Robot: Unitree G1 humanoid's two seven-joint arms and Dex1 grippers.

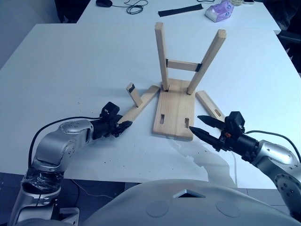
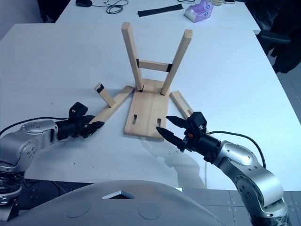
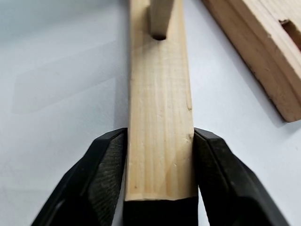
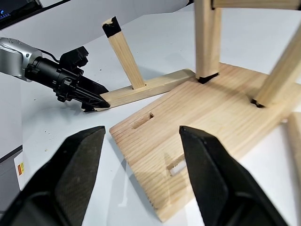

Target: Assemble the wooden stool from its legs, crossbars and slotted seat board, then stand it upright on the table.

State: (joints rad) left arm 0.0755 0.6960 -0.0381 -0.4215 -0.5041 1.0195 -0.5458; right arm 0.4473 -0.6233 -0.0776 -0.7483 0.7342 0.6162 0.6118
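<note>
One loose leg [image 1: 143,102], end nearest the tabletop's [image 1: 70,70] front edge clamped in left gripper [image 1: 123,126], long axis slanting toward seat board [image 1: 171,110]; right gripper [image 1: 194,122] open alongside.

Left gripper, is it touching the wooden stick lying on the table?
Touching. The left wrist view shows the left gripper with its fingers pressed against both sides of the loose leg at its end, no gap.

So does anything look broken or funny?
Nothing broken, just unfinished: the seat board lies flat with two legs standing, its near slots empty. A loose leg lies beside it; the left hand grips another leg.
</note>
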